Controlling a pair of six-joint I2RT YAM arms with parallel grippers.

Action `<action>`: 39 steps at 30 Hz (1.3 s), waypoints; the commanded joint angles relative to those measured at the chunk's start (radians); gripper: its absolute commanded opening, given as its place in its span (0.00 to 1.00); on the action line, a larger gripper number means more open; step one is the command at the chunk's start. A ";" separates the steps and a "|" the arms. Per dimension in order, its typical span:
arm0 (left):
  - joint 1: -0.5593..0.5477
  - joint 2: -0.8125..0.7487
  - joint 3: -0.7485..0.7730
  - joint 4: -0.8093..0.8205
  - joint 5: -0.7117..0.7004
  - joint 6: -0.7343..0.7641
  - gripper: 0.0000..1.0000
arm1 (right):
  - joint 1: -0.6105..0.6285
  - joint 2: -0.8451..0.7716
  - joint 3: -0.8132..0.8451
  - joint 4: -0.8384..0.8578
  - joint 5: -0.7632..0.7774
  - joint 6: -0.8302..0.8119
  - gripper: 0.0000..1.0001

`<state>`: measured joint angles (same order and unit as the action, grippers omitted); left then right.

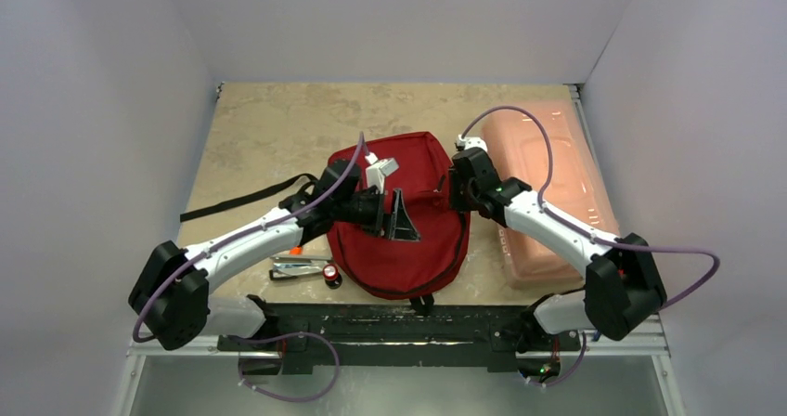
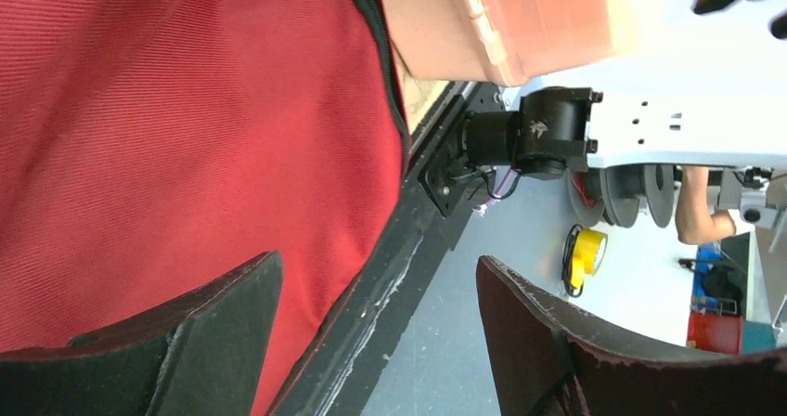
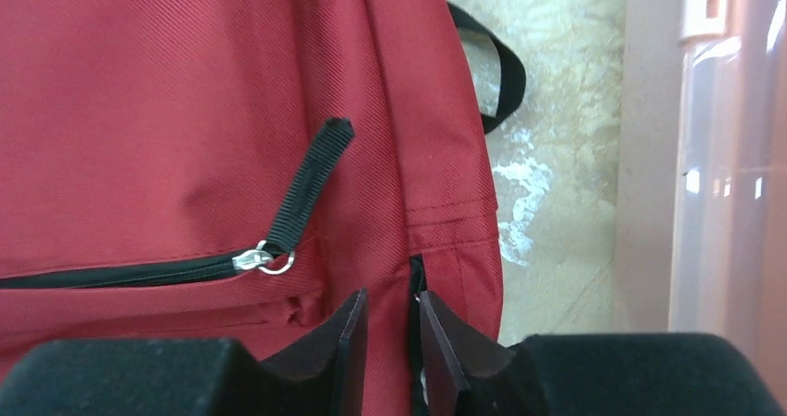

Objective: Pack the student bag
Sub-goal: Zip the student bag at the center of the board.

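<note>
Nearby, pink box (image 1: 549,188) beside student bag (image 1: 418,249)

I log a pale pink translucent plastic box (image 1: 548,193) lying along the right side of the beige marbled surface (image 1: 278,128). Near the front left lie a silver metal item (image 1: 295,267), a small red round item (image 1: 330,273) just beside it, and an orange piece (image 1: 295,250) just behind. I cannot identify these further.

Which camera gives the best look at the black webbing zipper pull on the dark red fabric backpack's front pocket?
Right wrist: the black webbing zipper pull lies close and sharp on the dark red fabric backpack. Top external shows the bag but no discernible pull; left wrist shows red fabric but no pull.
</note>
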<state>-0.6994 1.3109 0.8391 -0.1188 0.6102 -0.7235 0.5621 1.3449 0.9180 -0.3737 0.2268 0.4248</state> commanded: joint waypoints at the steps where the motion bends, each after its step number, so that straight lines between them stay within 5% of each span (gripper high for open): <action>1: -0.048 0.016 -0.007 0.100 -0.004 -0.046 0.75 | 0.003 0.027 0.026 -0.021 0.045 -0.024 0.28; 8: -0.104 0.098 -0.031 0.228 0.012 -0.129 0.74 | 0.005 0.038 0.032 -0.035 0.089 -0.023 0.17; 18: -0.117 0.129 -0.058 0.263 0.007 -0.146 0.73 | 0.045 0.031 0.047 -0.105 0.148 -0.024 0.28; 25: -0.117 0.142 -0.055 0.266 0.007 -0.146 0.73 | 0.064 0.027 0.048 -0.104 0.149 -0.034 0.00; 34: -0.118 0.195 -0.121 0.319 -0.015 -0.176 0.73 | 0.064 0.048 0.138 -0.327 0.406 0.172 0.00; 39: -0.118 0.168 -0.139 0.323 -0.011 -0.177 0.73 | 0.064 -0.020 0.107 -0.175 0.192 0.089 0.00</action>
<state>-0.8131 1.5078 0.7036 0.1493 0.5995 -0.8970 0.6250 1.3930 1.0225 -0.6136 0.5079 0.5369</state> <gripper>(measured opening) 0.731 0.004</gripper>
